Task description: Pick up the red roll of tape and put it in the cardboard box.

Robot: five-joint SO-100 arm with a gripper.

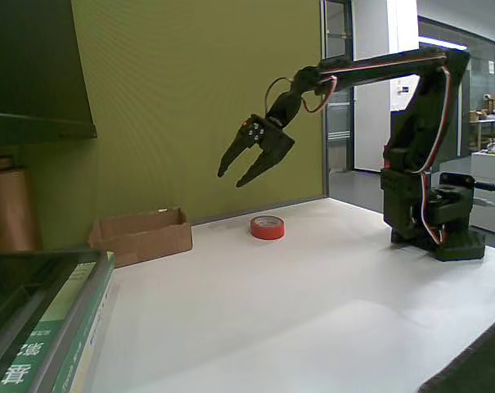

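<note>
The red roll of tape (267,228) lies flat on the white table near the green wall, its pale core facing up. The cardboard box (141,235) sits to its left against the wall, low and open-topped. My black gripper (232,177) hangs in the air above and slightly left of the tape, well clear of it. Its two fingers point down-left and are spread apart with nothing between them.
The arm's base (437,221) stands at the right on the table. A tall brown cylinder (8,209) and stacked books (59,327) fill the left foreground. A green wall (190,98) backs the table; the white tabletop (312,311) stretches forward.
</note>
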